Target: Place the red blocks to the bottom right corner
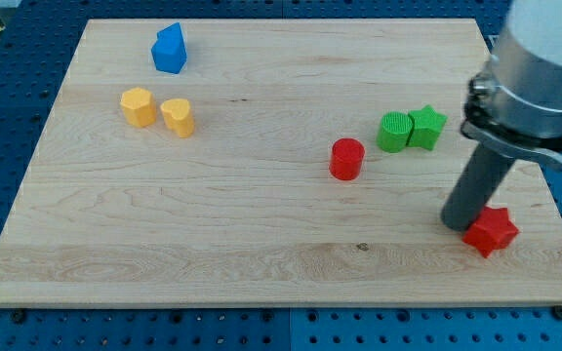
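A red cylinder stands right of the board's middle. A red star lies near the board's bottom right corner. My tip rests on the board just left of the red star, touching or nearly touching its left side. The rod rises from there toward the view's top right.
A green cylinder and a green star sit side by side above and right of the red cylinder. Two yellow blocks and a blue block lie at the upper left. The wooden board has blue pegboard around it.
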